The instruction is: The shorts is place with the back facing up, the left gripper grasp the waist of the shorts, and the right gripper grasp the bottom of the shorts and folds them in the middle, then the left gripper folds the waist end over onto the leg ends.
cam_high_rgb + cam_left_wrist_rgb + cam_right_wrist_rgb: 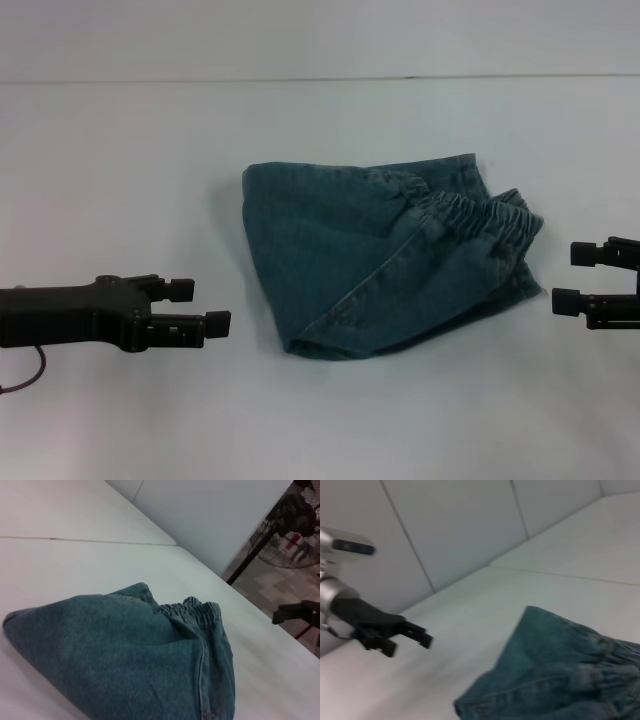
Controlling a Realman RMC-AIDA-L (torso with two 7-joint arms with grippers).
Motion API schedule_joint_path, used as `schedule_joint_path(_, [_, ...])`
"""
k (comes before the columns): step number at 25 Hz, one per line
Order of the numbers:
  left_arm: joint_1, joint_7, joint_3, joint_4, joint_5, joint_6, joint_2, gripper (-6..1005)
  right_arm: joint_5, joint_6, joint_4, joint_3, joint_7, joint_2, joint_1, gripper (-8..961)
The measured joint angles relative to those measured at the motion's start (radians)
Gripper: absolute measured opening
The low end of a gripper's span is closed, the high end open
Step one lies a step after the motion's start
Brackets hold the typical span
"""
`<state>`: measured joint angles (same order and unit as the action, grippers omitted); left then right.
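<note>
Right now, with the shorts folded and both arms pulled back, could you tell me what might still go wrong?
1. The shorts lie folded but uneven: the elastic waist sits bunched and skewed near the right side, so the loose top layer might spring open or slide.
2. The left end effector and right end effector hang open and low beside the denim; a careless move past it could snag an edge and undo the fold.

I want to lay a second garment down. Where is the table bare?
Bare table behind the shorts, and in front. The sides are tighter: the open left pincer and open right pincer flank the denim.
</note>
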<state>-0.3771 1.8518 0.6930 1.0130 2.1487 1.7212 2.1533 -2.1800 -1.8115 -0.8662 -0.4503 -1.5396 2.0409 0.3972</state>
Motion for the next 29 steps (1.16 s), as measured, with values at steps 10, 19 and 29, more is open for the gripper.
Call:
schedule_joint_path(10, [-0.007,-0.003,-0.002,-0.011,-0.006,-0.003,0.005,947,-0.001,0.021,0.003,-0.001,0.001,0.008,0.003,946])
schedule_joint_path(19, [-0.014,-0.004,-0.004,-0.031,-0.007,-0.005,0.006,947,-0.001,0.029,0.005,-0.004,0.006,0.014,0.009,945])
schedule_joint_path(29, [-0.017,0.001,-0.003,-0.031,-0.007,-0.008,0.006,947,-0.001,0.041,0.005,-0.019,0.006,0.017,0.012,944])
